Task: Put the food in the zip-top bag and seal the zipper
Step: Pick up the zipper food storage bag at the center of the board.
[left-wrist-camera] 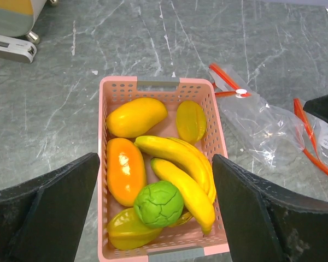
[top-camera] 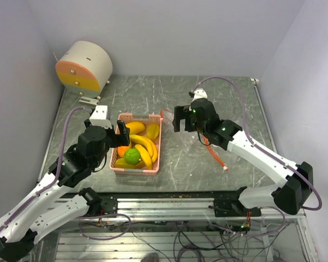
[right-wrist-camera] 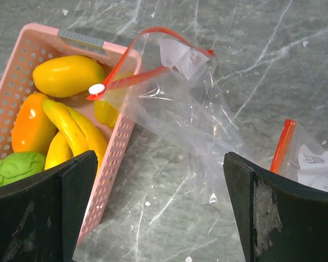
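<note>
over the basket point(left-wrist-camera: 120, 82) of food point(left-wrist-camera: 172, 158), left gripper point(left-wrist-camera: 156, 183) stood wide; right gripper point(right-wrist-camera: 159, 169) stood wide above the zip-top bag point(right-wrist-camera: 191, 114).

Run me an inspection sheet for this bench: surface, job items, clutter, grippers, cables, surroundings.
Surface: grey marbled table, with a few white flecks.
Job's things: the food is all in the pink basket. The zip-top bag lies beside it with no food inside. Its zipper rests over the basket's corner, with the strips apart.
Clutter: second red-orange strip with clear plastic, right of the bag.
Grippers: left gripper is open above the basket. Right gripper is open above the bag. Both hold nothing.
Cables: purple cables run along the arms. There is a wire tangle below the near edge.
Surroundings: round white-and-orange device at back left, and plain walls.
</note>
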Robot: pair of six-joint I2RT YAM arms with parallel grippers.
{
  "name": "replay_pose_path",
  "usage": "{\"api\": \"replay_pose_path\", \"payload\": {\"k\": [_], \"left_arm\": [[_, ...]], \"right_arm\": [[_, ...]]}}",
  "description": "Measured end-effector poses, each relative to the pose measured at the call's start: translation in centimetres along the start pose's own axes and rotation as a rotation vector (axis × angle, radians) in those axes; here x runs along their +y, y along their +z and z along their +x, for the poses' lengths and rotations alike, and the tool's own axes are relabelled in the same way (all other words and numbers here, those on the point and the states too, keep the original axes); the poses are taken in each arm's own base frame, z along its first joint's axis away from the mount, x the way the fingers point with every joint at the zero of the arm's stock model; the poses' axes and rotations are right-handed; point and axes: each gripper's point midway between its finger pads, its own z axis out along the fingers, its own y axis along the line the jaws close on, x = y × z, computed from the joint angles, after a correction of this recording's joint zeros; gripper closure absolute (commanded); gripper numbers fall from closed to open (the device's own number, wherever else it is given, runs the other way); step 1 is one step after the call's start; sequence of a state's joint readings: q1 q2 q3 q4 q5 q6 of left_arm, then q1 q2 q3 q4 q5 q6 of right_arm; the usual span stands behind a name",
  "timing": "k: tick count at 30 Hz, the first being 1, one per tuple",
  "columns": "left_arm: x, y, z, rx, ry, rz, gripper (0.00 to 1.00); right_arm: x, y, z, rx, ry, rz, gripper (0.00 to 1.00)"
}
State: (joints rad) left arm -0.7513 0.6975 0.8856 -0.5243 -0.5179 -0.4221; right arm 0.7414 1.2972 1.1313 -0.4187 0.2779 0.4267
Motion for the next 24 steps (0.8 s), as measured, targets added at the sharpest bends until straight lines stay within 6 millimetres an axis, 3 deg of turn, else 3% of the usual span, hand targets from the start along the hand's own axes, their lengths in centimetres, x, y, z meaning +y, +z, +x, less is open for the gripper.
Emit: {"api": "replay_pose_path", "payload": {"k": [9,15,24], "left_arm": [[0.3,-0.4,0.0,0.000,-0.005,0.000,0.04],[0.4,-0.7,0.1,0.004,-0.006,0.004,0.04],[0.6,-1.6,-0.2,-0.012,-0.029,0.019,0.05]], "right_arm": [[0.9,1.1,-0.5,-0.013,-0.042,-0.033,0.00],[2.9,3.6,-0.4,0.015,-0.082,-0.088,0.00],[4.7,7.9,-3.0,0.044,-0.132,-0.045,0.00]]}}
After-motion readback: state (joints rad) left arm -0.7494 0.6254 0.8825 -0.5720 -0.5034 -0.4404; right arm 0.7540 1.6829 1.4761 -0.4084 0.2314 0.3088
